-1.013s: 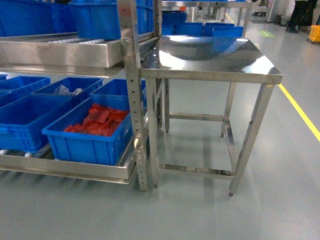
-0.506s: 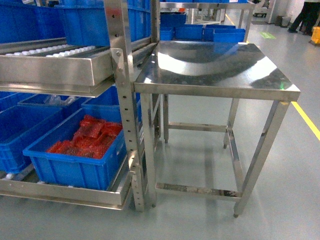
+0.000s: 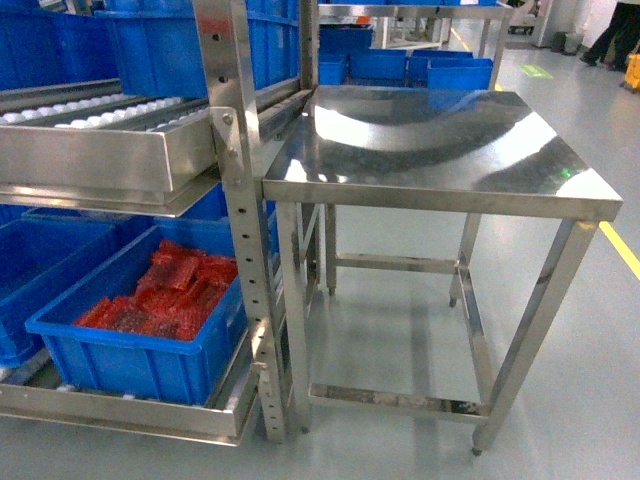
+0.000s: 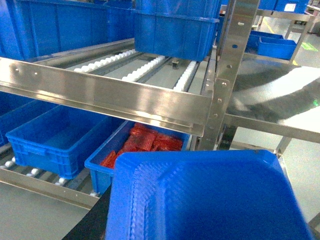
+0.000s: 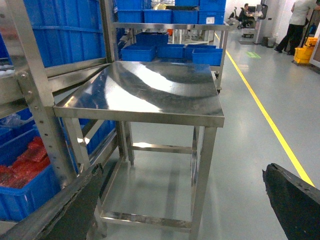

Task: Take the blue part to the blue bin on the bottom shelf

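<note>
A steel rack stands on the left with a square steel worktop (image 3: 440, 140) pushed up against its perforated upright post (image 3: 245, 250). On the bottom shelf (image 3: 120, 415), low near the floor, sits a blue bin (image 3: 140, 365) holding crinkly red packets (image 3: 160, 295); the bin rests at the right end of that shelf, just beside the post, and its front wall comes close to the shelf's flat front rail. To its left another blue crate (image 3: 40, 270) sits on the same level, and from the left wrist view that neighbour shows an empty floor (image 4: 65, 137) and white rollers (image 4: 35, 171) under it. Above, the upper shelf (image 3: 100, 150) carries rows of white rollers and more blue crates (image 3: 150, 45) set further back. In the left wrist view a large blue ribbed plastic piece (image 4: 205, 200) fills the lower part of the frame, right up against the camera; the left tool itself cannot be made out there, so I cannot tell whether it is apart or clamped. In the right wrist view the right tool (image 5: 185, 200) shows two dark fingers (image 5: 290, 200) at the lower corners, spread wide apart with nothing between them, hanging in front of the worktop's legs. A yellow line (image 5: 260, 105) runs along the grey floor on the right, and people (image 5: 295, 25) stand far off.
</note>
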Robot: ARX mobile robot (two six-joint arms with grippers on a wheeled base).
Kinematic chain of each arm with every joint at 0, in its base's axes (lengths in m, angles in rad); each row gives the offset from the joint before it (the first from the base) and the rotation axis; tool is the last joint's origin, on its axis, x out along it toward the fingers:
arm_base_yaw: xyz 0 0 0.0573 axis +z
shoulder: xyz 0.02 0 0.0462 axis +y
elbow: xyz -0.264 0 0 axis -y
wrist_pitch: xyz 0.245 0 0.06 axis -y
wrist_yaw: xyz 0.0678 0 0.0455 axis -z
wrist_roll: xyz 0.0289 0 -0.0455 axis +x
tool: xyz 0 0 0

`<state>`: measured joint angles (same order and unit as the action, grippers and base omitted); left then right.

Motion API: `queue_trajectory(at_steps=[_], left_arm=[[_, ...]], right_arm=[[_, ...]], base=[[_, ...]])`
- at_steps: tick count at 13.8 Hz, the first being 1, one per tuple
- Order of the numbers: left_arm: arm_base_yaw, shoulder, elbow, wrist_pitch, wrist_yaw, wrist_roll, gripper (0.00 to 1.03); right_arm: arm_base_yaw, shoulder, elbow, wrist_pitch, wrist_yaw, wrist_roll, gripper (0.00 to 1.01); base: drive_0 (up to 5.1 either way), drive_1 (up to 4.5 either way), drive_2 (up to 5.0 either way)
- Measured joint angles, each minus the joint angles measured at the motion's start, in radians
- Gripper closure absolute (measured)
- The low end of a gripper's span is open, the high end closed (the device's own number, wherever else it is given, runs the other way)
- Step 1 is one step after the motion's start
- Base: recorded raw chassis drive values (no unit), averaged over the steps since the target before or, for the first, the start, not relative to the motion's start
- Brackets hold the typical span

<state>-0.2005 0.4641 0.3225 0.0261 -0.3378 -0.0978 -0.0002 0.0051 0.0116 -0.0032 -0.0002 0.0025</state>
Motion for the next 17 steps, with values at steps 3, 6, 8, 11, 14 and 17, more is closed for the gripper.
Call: queue_trajectory(at_steps=[3, 6, 8, 11, 14, 17], left_arm=[[0.0, 0.0, 0.0, 0.002, -0.002, 0.0, 0.6], [0.0, 0.006, 0.0, -0.003, -0.002, 0.0, 0.6], [0.0, 0.004, 0.0, -0.003, -0.002, 0.0, 0.6], [-0.001, 0.004, 0.0, 0.0, 0.003, 0.0, 0.6], [-0.001, 0.004, 0.0, 0.0, 0.002, 0.0, 0.6], [-0.001, 0.003, 0.0, -0.003, 0.0, 0.0, 0.6]], right_arm=[[0.0, 0.0, 0.0, -0.002, 0.0, 0.0, 0.03], [0.0, 0.0, 0.0, 0.002, 0.0, 0.0, 0.03], [0.0, 0.0, 0.0, -0.001, 0.0, 0.0, 0.03], [0.0, 0.0, 0.0, -0.001, 0.001, 0.0, 0.03], [0.0, 0.0, 0.0, -0.001, 0.0, 0.0, 0.03], [0.0, 0.0, 0.0, 0.0, 0.0, 0.0, 0.03]], base=[[0.0, 4.02, -4.0], [0.0, 0.56, -0.6], [0.0, 0.0, 0.0], [-4.9, 2.5, 2.5], [-4.9, 2.47, 2.5], [-5.0, 2.41, 2.4]])
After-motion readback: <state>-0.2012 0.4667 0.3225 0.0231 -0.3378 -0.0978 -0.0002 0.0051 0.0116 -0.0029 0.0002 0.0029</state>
